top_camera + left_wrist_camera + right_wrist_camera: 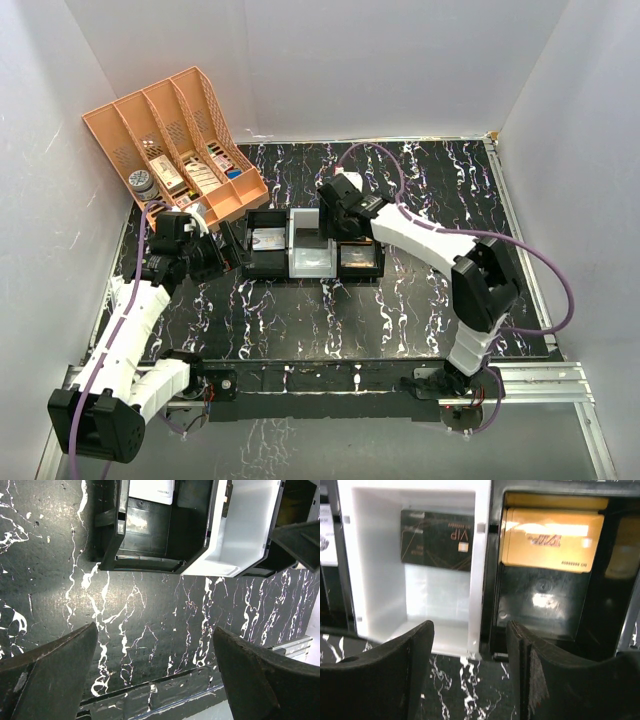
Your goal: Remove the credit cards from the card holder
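**Top view.** The tray (262, 276), three compartments in a row, sits mid-worktop (300, 330), within reach of both arms. The orange organiser (175, 130) stands at the far left corner, apart from the working area. The left pincer (212, 258) is raised well above the worktop, just beside the tray's left end. The right pincer (335, 222) hangs at the tray's far side, about where the white compartment (310, 268) meets the right one. A pale card (268, 240) lies flat in the left compartment. The card holder cannot be made out here.

**Left wrist view.** The fingers (50, 675) are spread wide, with only bare worktop between them. This is judged a waiting posture, with the tray's left compartment straight ahead. The pale card shows at that compartment's end away from the camera.

**Right wrist view.** The fingers (385, 675) stand apart with a moderate gap and hold nothing. They point at the wall between the white compartment and the right one. A black card (437, 540) lies flat in the white compartment and a gold card (550, 540) in the right one. One card per compartment suggests that cards already out of the holder are being sorted. The card holder appears in no view; whether an arm hides it cannot be told.
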